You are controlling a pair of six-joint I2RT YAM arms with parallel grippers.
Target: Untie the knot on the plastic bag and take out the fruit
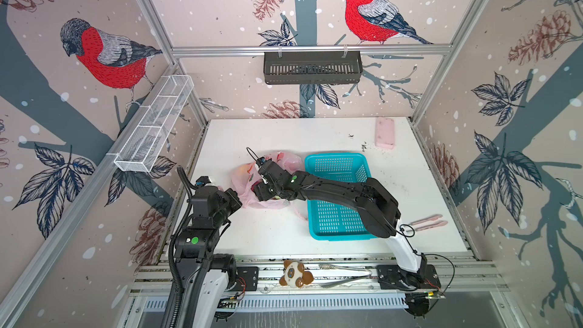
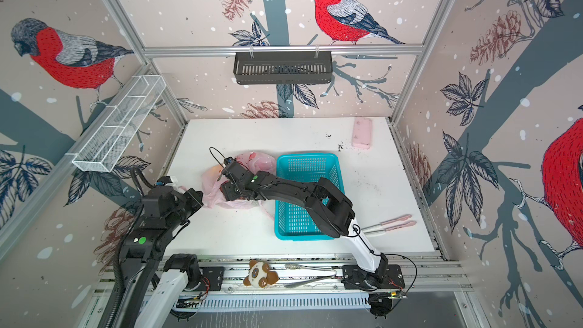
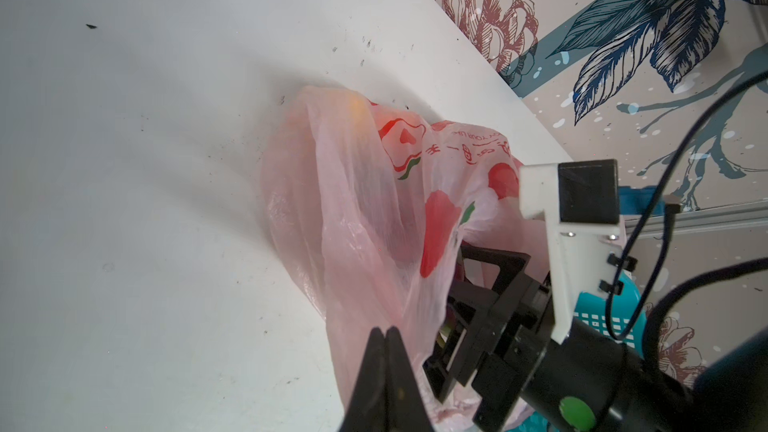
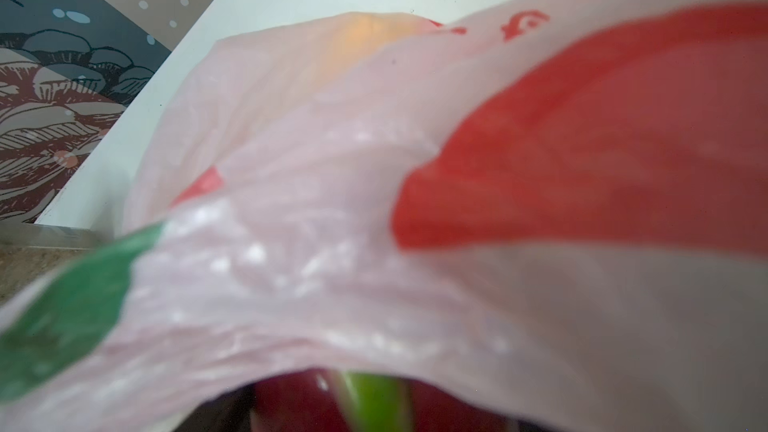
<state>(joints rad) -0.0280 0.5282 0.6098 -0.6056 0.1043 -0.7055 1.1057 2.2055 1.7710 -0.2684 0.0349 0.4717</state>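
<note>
White table (image 1: 315, 134); left gripper (image 3: 384, 338) closed at plastic bag (image 3: 353, 201); right gripper (image 1: 264, 193) inside, jaws hidden.

White worktop (image 1: 284, 134) in both top views: the pink bag (image 1: 284, 159) slumps left of centre, just beside the teal basket (image 1: 334, 156), which sits flat at the middle. Far right corner, a pink block (image 1: 385, 132) lies flat. Pink tongs (image 1: 429, 220) lie near the right edge. Dark specks (image 1: 364, 146) dot the surface between block and basket.
</note>
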